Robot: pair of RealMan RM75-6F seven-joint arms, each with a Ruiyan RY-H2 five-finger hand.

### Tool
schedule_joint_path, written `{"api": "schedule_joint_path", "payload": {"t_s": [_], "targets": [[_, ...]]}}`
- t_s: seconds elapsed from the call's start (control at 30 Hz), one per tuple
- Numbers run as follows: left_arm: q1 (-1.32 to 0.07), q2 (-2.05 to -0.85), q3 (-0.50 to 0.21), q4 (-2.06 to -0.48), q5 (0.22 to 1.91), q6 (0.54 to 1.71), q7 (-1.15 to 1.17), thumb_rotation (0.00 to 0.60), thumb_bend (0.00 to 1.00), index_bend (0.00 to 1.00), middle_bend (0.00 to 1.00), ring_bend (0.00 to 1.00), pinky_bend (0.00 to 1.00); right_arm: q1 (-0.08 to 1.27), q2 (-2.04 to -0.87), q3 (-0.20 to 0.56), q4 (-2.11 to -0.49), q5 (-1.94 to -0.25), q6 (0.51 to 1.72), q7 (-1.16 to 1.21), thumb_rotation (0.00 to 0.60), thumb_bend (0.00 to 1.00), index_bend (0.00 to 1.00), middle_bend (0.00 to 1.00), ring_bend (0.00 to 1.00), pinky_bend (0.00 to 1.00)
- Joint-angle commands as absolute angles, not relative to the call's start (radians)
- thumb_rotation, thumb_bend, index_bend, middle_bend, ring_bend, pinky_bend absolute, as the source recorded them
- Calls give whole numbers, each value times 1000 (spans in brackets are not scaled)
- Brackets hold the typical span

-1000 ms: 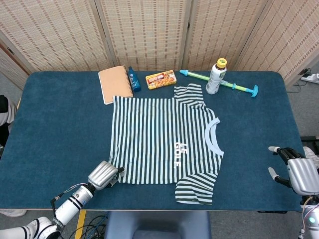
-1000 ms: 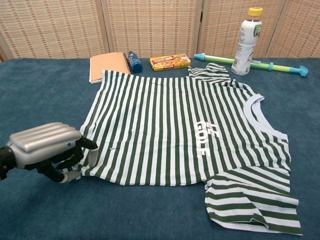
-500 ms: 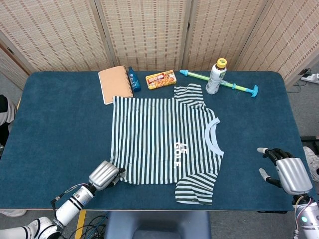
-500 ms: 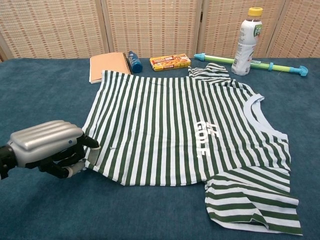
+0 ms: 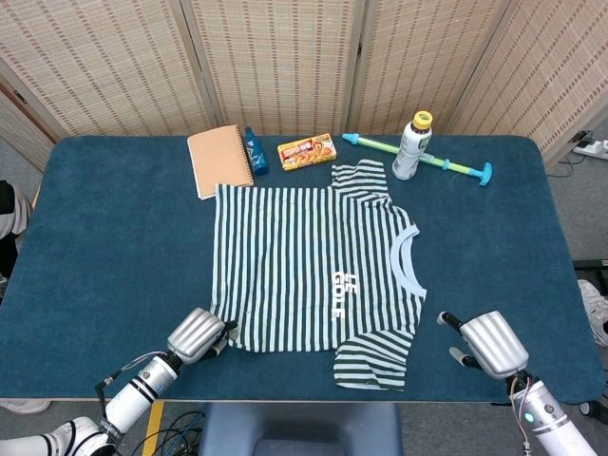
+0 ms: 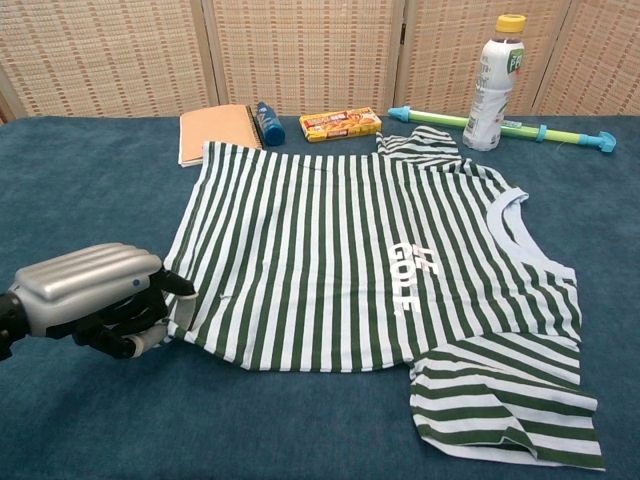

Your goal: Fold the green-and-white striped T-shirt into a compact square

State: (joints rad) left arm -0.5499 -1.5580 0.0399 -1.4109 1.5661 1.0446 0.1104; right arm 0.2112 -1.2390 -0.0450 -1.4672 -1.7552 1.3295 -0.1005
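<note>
The striped T-shirt (image 5: 309, 271) is spread flat in the middle of the blue table (image 5: 104, 247), with its neck toward the right. Its near left corner is pinched by the left hand (image 6: 95, 300), whose fingers are curled tight on the cloth. The right hand (image 5: 489, 344) is seen near the table's front edge, apart from the shirt; nothing is held in it, and its fingers are spread a little. A notebook (image 5: 219, 160), a small box (image 5: 307, 151), a bottle (image 5: 412, 145) and a long green toy (image 5: 446, 163) are lined up behind the shirt.
</note>
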Motion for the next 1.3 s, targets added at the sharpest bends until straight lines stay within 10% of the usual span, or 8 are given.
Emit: {"api": "schedule_joint_path", "payload": {"t_s": [0.03, 1.3], "targets": [[-550, -1558, 41, -1413, 1564, 1043, 113, 600, 592, 573, 906, 859, 937, 224, -1282, -62, -1425, -1755, 1300, -88, 600, 139, 428, 949, 971, 1000], [-543, -1560, 48, -1404, 1538, 1040, 101, 600, 592, 556, 905, 859, 937, 327, -1481, -79, -1264, -1687, 1155, -73, 600, 256, 460, 963, 987, 1000]]}}
